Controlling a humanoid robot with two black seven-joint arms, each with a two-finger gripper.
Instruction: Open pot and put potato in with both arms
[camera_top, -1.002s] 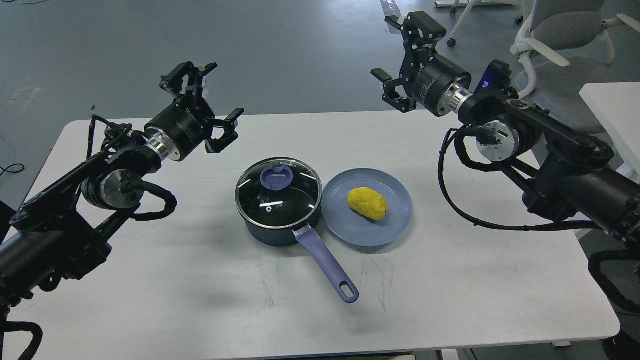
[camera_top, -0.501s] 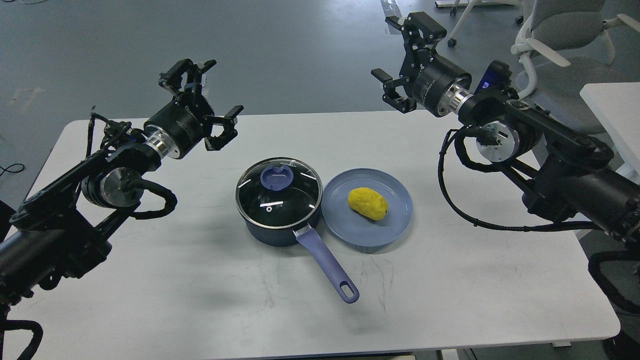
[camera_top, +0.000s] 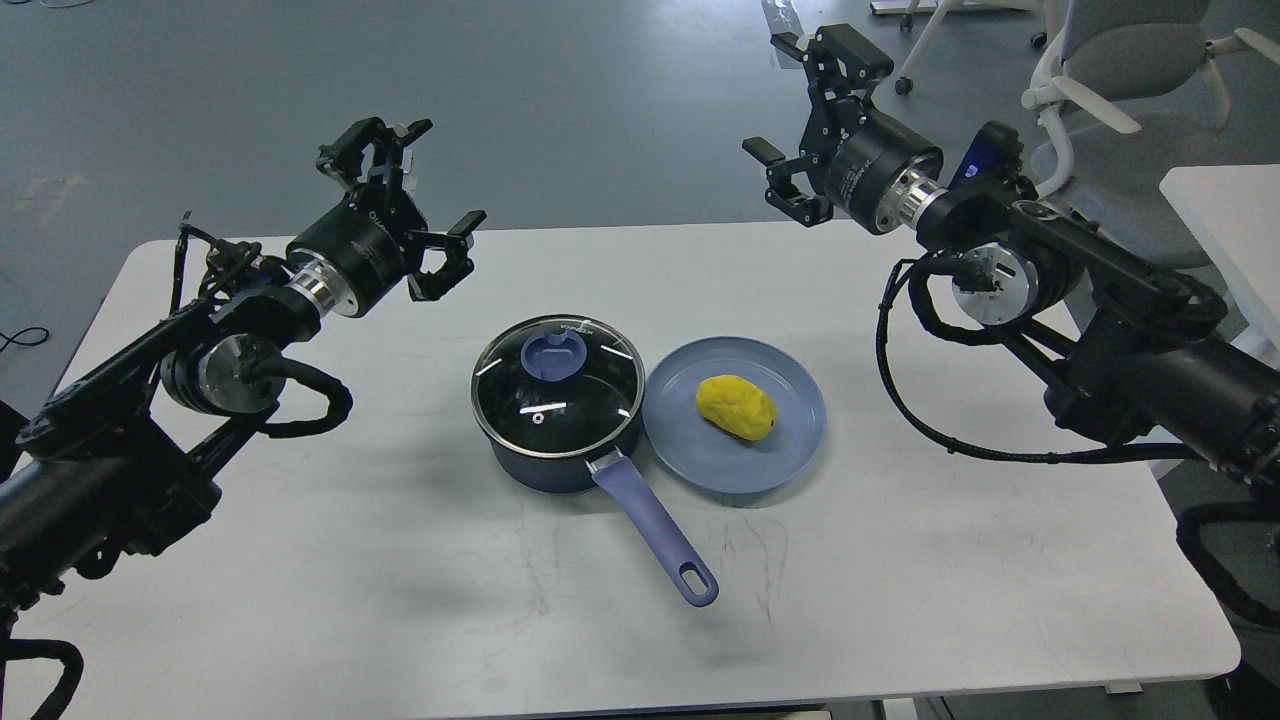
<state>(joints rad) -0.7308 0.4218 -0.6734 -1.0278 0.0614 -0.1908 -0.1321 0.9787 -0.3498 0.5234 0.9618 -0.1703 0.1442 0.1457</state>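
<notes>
A dark blue pot (camera_top: 556, 455) stands mid-table with its glass lid (camera_top: 557, 392) on; the lid has a blue knob (camera_top: 552, 355). The pot's lavender handle (camera_top: 655, 528) points toward the front right. A yellow potato (camera_top: 736, 406) lies on a blue plate (camera_top: 790, 445) just right of the pot. My left gripper (camera_top: 425, 190) is open and empty, held above the table to the upper left of the pot. My right gripper (camera_top: 775, 100) is open and empty, held high beyond the table's far edge, behind the plate.
The white table (camera_top: 400, 600) has bare room in front of and beside the pot. Office chairs (camera_top: 1110, 60) stand on the floor at the back right. Another white table's corner (camera_top: 1225, 220) shows at the right edge.
My left gripper has hardly moved. The right arm, pot, lid and potato have not moved.
</notes>
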